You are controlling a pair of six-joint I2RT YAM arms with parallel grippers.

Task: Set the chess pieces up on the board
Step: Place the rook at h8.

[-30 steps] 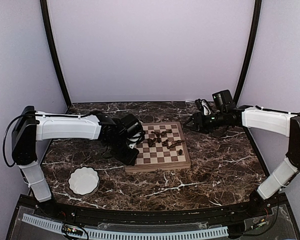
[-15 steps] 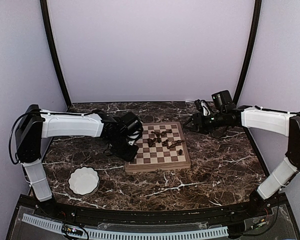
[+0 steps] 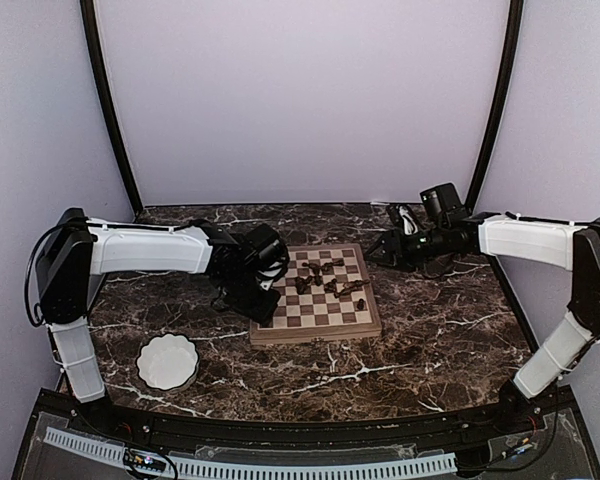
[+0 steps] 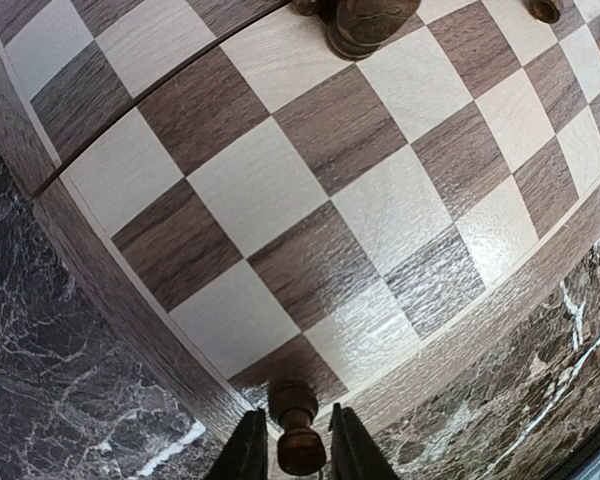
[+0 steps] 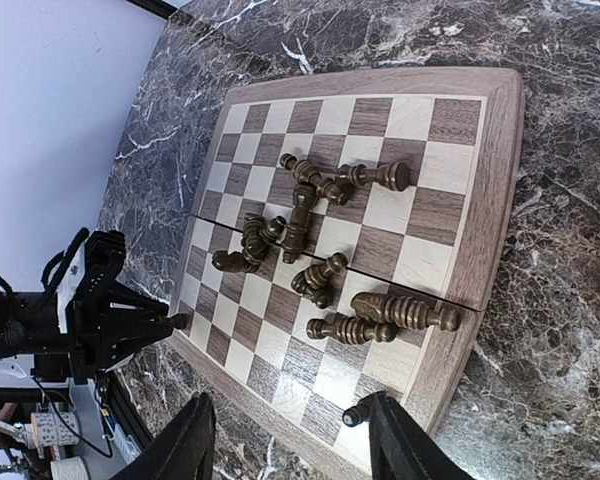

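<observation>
Chess pieces [image 5: 300, 215]: dark brown turned chessmen, and most of them are down, toppled on their sides in a loose heap across the middle squares!
Lone piece [image 5: 353, 413]: one small man sits apart from the heap, on a square close to the rim.
Board [image 3: 325, 318]: square, tan and dark brown wood-grain checks, light rim, a fold seam across the middle; it lies flat at the centre of the bench [image 3: 430, 330].
Pawn [image 4: 298, 445]: here's the action. It stands upright on the board's corner by the rim, round head up, with a gap on both sides.
Left claw [image 4: 296, 420]: opening around that pawn, a black finger at each side, at the board's left edge.
Right claw [image 5: 290, 400]: released, fingers spread wide and nothing between them, hovering off the board's far right corner and looking across the heap.
Bowl [image 3: 150, 350]: white and scalloped, on the bench near the left arm's base, well apart from the board.
Bench: dark marble with white veins.
</observation>
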